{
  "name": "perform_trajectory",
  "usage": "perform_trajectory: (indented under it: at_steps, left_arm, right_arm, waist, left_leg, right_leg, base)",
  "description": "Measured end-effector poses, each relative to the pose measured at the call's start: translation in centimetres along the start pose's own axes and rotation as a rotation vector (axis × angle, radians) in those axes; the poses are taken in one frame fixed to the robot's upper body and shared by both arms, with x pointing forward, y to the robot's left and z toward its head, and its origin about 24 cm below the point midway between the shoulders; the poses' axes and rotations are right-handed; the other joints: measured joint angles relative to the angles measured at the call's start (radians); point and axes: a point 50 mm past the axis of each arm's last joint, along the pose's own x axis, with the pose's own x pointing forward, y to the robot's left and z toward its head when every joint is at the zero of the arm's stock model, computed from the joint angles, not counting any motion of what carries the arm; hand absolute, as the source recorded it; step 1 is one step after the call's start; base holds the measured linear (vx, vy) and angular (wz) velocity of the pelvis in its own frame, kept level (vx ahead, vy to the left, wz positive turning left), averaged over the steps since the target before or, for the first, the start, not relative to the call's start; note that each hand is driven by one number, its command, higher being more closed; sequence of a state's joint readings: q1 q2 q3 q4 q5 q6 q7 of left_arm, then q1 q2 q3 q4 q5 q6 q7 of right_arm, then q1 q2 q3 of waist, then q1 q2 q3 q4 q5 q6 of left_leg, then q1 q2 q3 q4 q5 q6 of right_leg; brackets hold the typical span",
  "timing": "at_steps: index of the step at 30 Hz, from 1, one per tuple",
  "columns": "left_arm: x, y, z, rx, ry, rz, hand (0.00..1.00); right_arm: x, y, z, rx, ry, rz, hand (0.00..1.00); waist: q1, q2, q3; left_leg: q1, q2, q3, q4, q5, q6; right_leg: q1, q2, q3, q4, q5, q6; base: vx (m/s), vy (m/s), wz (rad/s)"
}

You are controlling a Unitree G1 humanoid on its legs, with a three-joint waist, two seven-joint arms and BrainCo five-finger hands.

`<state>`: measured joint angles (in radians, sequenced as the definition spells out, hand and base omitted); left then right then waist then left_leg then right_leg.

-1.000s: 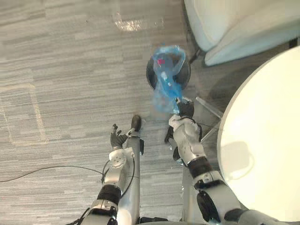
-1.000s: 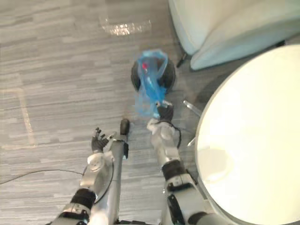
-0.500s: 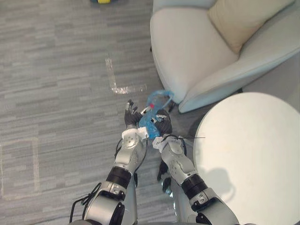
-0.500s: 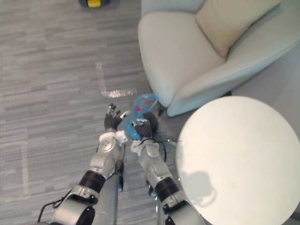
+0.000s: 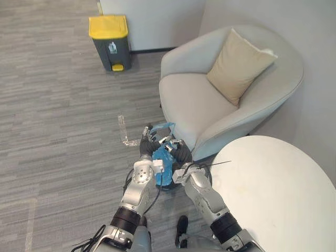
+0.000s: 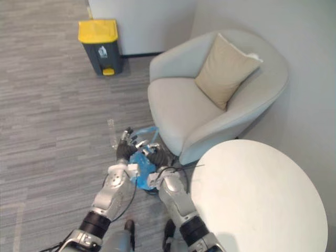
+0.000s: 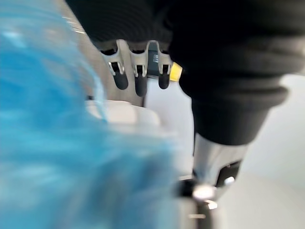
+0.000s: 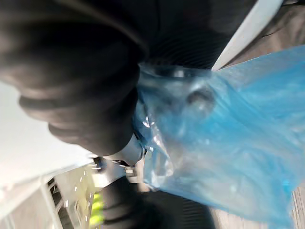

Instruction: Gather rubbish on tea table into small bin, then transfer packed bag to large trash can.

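Left eye view: a blue rubbish bag hangs between two robot hands, above the floor. The right robot hand is clenched on the bag's top. The left robot hand rests flat against its side. Far beyond the left robot hand stands a yellow-lidded trash can. An armchair sits just beyond the right robot hand, and a round white table beside it.

Left wrist view: straight fingers next to blue plastic.

Right wrist view: bag plastic bunched in the grip.
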<state>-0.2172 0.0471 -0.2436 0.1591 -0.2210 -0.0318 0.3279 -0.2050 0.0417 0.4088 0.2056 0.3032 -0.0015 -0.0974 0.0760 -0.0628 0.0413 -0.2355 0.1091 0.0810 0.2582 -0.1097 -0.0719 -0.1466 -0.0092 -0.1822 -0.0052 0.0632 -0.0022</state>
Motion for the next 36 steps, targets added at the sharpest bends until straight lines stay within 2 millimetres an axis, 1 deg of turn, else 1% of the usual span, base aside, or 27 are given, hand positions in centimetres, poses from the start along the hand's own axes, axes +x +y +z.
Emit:
perform_trajectory:
  at_steps: [1, 2, 3, 4, 5, 6, 7, 8, 9, 10, 11, 14, 15, 16, 18, 19, 21, 23, 28, 29, 30, 32, 34, 36]
  left_arm:
    - [0.0, 0.1, 0.3, 0.005, -0.014, -0.003, 0.00]
    - [-0.1, 1.0, 0.8, 0.012, -0.037, 0.012, 0.00]
    - [-0.9, 2.6, 0.0, 0.014, -0.021, 0.074, 0.00]
    - [-1.6, 3.5, -0.8, 0.012, 0.003, 0.109, 0.00]
    - [-5.1, 5.8, -4.5, 0.042, 0.171, 0.173, 0.00]
    - [-7.5, 7.1, -6.9, 0.088, 0.289, 0.197, 0.00]
    - [-10.3, 8.1, -9.4, 0.113, 0.425, 0.226, 0.00]
    - [-11.8, 8.5, -10.7, 0.115, 0.501, 0.243, 0.00]
    - [-14.0, 8.7, -12.2, 0.112, 0.603, 0.258, 0.00]
    - [-15.2, 8.5, -12.9, 0.097, 0.650, 0.260, 0.00]
    - [-15.2, 8.4, -12.9, 0.096, 0.652, 0.257, 0.00]
    - [-12.6, 7.3, -11.9, 0.113, 0.570, 0.202, 0.00]
    - [-11.6, 6.9, -11.2, 0.111, 0.523, 0.192, 0.00]
    - [-10.7, 6.5, -10.5, 0.097, 0.478, 0.184, 0.00]
    - [-9.9, 6.0, -9.9, 0.089, 0.444, 0.174, 0.00]
    - [-9.8, 5.9, -9.8, 0.078, 0.438, 0.179, 0.00]
    - [-9.8, 5.9, -9.7, 0.057, 0.438, 0.189, 0.00]
    - [-9.8, 6.0, -9.6, 0.058, 0.431, 0.196, 0.00]
    - [-9.2, 5.9, -8.4, 0.074, 0.373, 0.194, 0.00]
    - [-9.0, 6.0, -8.3, 0.093, 0.366, 0.184, 0.00]
    - [-8.9, 6.0, -8.2, 0.100, 0.361, 0.179, 0.00]
    - [-8.4, 6.1, -7.7, 0.147, 0.327, 0.144, 0.00]
    - [-7.9, 6.1, -7.1, 0.194, 0.296, 0.101, 0.00]
    - [-7.5, 6.2, -6.0, 0.249, 0.238, 0.072, 0.00]
  right_arm:
    - [0.0, 0.0, 0.0, -0.007, 0.003, 0.005, 1.00]
    - [0.0, 0.1, -0.1, -0.037, 0.007, 0.022, 1.00]
    - [-0.2, 0.1, 0.0, -0.054, 0.006, 0.030, 1.00]
    - [-0.3, 0.0, 0.0, -0.064, 0.001, 0.030, 1.00]
    - [-0.8, -0.5, 0.3, -0.099, -0.006, 0.023, 1.00]
    - [-0.9, -1.0, 0.5, -0.137, -0.013, 0.014, 1.00]
    - [-0.9, -1.6, 0.7, -0.170, -0.020, -0.002, 1.00]
    - [-1.0, -2.0, 0.7, -0.177, -0.020, -0.015, 1.00]
    - [-1.0, -2.9, 0.8, -0.196, -0.018, -0.045, 1.00]
    - [-1.1, -3.5, 0.9, -0.216, -0.017, -0.070, 1.00]
    - [-1.1, -3.7, 0.9, -0.216, -0.018, -0.077, 1.00]
    - [-1.3, -4.0, 0.9, -0.209, -0.025, -0.101, 1.00]
    - [-1.3, -4.0, 0.8, -0.199, -0.026, -0.118, 1.00]
    - [-1.5, -4.5, 0.7, -0.215, -0.024, -0.151, 1.00]
    - [-1.7, -5.2, 0.8, -0.228, -0.023, -0.190, 1.00]
    - [-1.8, -5.8, 0.9, -0.226, -0.028, -0.218, 1.00]
    - [-1.9, -6.4, 1.2, -0.258, -0.037, -0.263, 1.00]
    - [-1.9, -6.8, 1.4, -0.258, -0.042, -0.279, 1.00]
    - [-1.7, -6.7, 1.8, -0.309, -0.052, -0.269, 1.00]
    - [-1.5, -6.9, 2.2, -0.352, -0.061, -0.259, 1.00]
    - [-1.4, -6.9, 2.3, -0.368, -0.065, -0.255, 1.00]
    - [-0.9, -6.9, 3.3, -0.394, -0.097, -0.236, 1.00]
    - [-0.5, -6.7, 3.9, -0.424, -0.118, -0.202, 1.00]
    - [-0.3, -6.4, 4.3, -0.444, -0.130, -0.168, 1.00]
  waist:
    - [-0.001, -0.001, -0.007]
    - [0.001, -0.001, -0.015]
    - [-0.003, 0.003, -0.022]
    - [-0.005, 0.006, -0.024]
    - [-0.003, 0.014, -0.030]
    - [0.000, 0.016, -0.038]
    - [0.005, 0.012, -0.044]
    - [0.013, 0.009, -0.046]
    - [0.032, 0.008, -0.046]
    - [0.043, 0.008, -0.046]
    - [0.044, 0.009, -0.046]
    - [0.043, 0.009, -0.049]
    - [0.040, 0.007, -0.050]
    - [0.033, 0.005, -0.052]
    - [0.032, 0.005, -0.052]
    - [0.032, 0.006, -0.051]
    - [0.032, 0.007, -0.051]
    - [0.033, 0.007, -0.052]
    - [0.033, 0.007, -0.052]
    - [0.032, 0.007, -0.052]
    - [0.031, 0.006, -0.052]
    - [0.029, 0.005, -0.053]
    - [0.028, 0.005, -0.053]
    - [0.027, 0.005, -0.053]
  left_leg:
    - [0.004, -0.001, 0.002, -0.003, 0.000, 0.000]
    - [0.021, -0.003, 0.008, -0.015, 0.000, 0.001]
    - [0.038, -0.006, 0.014, -0.025, 0.000, 0.001]
    - [0.046, -0.007, 0.014, -0.029, 0.000, 0.001]
    - [0.067, -0.008, 0.018, -0.033, -0.015, 0.006]
    - [0.069, -0.008, 0.018, -0.032, -0.020, 0.007]
    - [0.071, -0.011, 0.019, -0.034, -0.023, 0.006]
    - [0.071, -0.013, 0.018, -0.036, -0.024, 0.007]
    - [0.073, -0.017, 0.017, -0.039, -0.024, 0.008]
    - [0.085, -0.023, 0.013, -0.040, -0.020, 0.012]
    - [0.091, -0.026, 0.010, -0.041, -0.018, 0.013]
    - [0.106, -0.035, 0.000, -0.046, -0.018, 0.016]
    - [0.106, -0.039, -0.004, -0.048, -0.019, 0.018]
    - [0.109, -0.042, -0.003, -0.051, -0.017, 0.021]
    - [0.123, -0.050, 0.003, -0.068, -0.012, 0.028]
    - [0.134, -0.054, 0.007, -0.082, -0.008, 0.032]
    - [0.140, -0.057, 0.006, -0.083, -0.006, 0.031]
    - [0.148, -0.060, 0.008, -0.086, -0.006, 0.032]
    - [0.158, -0.069, 0.009, -0.088, -0.003, 0.036]
    - [0.174, -0.073, 0.007, -0.091, -0.002, 0.037]
    - [0.178, -0.074, 0.006, -0.093, -0.002, 0.037]
    - [0.184, -0.078, 0.004, -0.101, 0.000, 0.040]
    - [0.183, -0.082, 0.003, -0.104, 0.002, 0.043]
    - [0.184, -0.084, 0.003, -0.107, 0.003, 0.045]
  right_leg:
    - [0.003, 0.000, 0.003, -0.003, 0.001, 0.000]
    - [0.015, -0.002, 0.006, -0.006, 0.001, 0.001]
    - [0.026, -0.004, 0.008, -0.007, 0.000, 0.002]
    - [0.031, -0.005, 0.010, -0.007, 0.000, 0.002]
    - [0.050, -0.006, 0.020, -0.008, -0.008, 0.012]
    - [0.051, -0.006, 0.023, -0.009, -0.011, 0.016]
    - [0.051, -0.007, 0.028, -0.011, -0.013, 0.018]
    - [0.051, -0.008, 0.028, -0.012, -0.014, 0.019]
    - [0.056, -0.011, 0.024, -0.013, -0.015, 0.021]
    - [0.071, -0.016, 0.018, -0.015, -0.016, 0.022]
    - [0.079, -0.019, 0.015, -0.018, -0.016, 0.022]
    - [0.098, -0.027, 0.012, -0.019, -0.016, 0.024]
    - [0.098, -0.030, 0.012, -0.019, -0.015, 0.024]
    - [0.098, -0.033, 0.014, -0.020, -0.014, 0.026]
    - [0.101, -0.039, 0.018, -0.020, -0.015, 0.028]
    - [0.104, -0.042, 0.020, -0.020, -0.015, 0.030]
    - [0.110, -0.045, 0.020, -0.020, -0.017, 0.032]
    - [0.114, -0.047, 0.020, -0.019, -0.017, 0.033]
    - [0.121, -0.055, 0.021, -0.019, -0.016, 0.035]
    - [0.140, -0.056, 0.024, -0.025, -0.015, 0.036]
    - [0.144, -0.057, 0.025, -0.027, -0.015, 0.036]
    - [0.147, -0.059, 0.027, -0.030, -0.014, 0.038]
    - [0.147, -0.061, 0.029, -0.033, -0.012, 0.040]
    - [0.147, -0.063, 0.029, -0.034, -0.010, 0.042]
  base:
    - [0.06, 0.017, -0.07]
    - [0.06, 0.019, -0.14]
    - [0.06, 0.021, -0.14]
    - [0.05, 0.037, -0.15]
    - [0.07, 0.051, -0.07]
    - [0.07, 0.056, -0.07]
    - [0.05, 0.039, 0.01]
    - [0.03, 0.031, 0.10]
    - [0.04, 0.048, 0.20]
    - [0.03, 0.041, 0.24]
    - [0.01, 0.059, 0.17]
    - [-0.03, 0.049, 0.05]
    - [-0.05, 0.053, 0.01]
    - [-0.04, 0.038, -0.01]
    - [-0.03, 0.037, -0.08]
    - [-0.01, 0.030, -0.06]
    - [0.01, 0.016, 0.01]
    - [0.00, 0.000, 0.00]
    - [0.01, 0.012, 0.00]
    - [0.00, 0.000, 0.00]
    - [0.02, 0.035, 0.00]
    - [0.00, 0.000, 0.00]
    - [0.00, 0.000, 0.00]
    - [0.00, 0.000, 0.00]
